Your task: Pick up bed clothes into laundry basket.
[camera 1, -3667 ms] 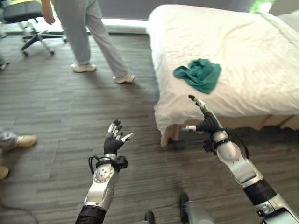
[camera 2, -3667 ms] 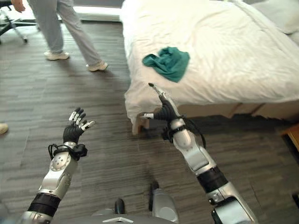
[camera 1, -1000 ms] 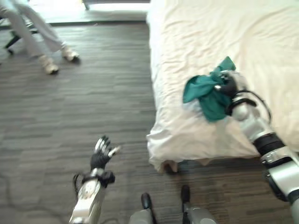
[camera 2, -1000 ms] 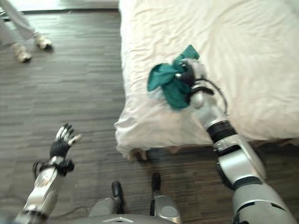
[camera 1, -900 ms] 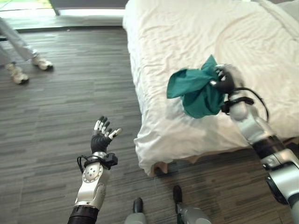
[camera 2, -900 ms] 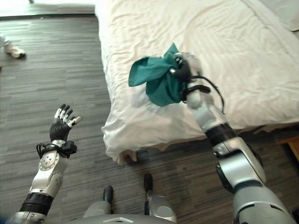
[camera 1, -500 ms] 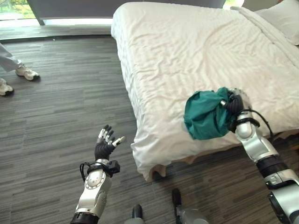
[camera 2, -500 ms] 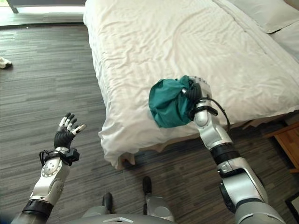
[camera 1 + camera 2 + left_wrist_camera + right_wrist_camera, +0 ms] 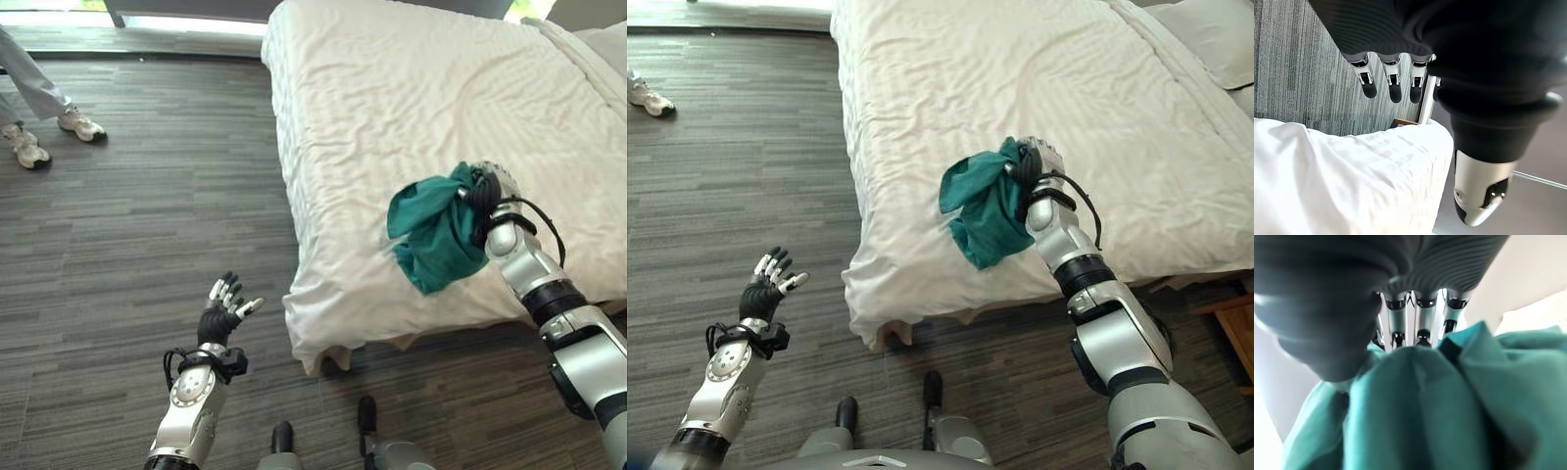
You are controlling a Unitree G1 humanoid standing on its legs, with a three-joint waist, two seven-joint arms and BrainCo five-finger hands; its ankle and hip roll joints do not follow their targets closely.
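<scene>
Your right hand (image 9: pixel 482 191): fingers curled round teal garment (image 9: pixel 431 230), bunched, hanging above white bed (image 9: pixel 392 108) near its edge | your left hand (image 9: pixel 221 311): fingers spread, empty, over wood-look floor (image 9: pixel 147 196) | no legible print on cloth.

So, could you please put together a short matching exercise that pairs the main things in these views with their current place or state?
Column 1:
1. teal garment
2. left robot hand
3. right robot hand
4. bed

Column 2:
A. open, held over the floor
B. covered in a white sheet
C. hanging from a hand above the bed's edge
D. shut on cloth

Pairs: 1-C, 2-A, 3-D, 4-B
</scene>
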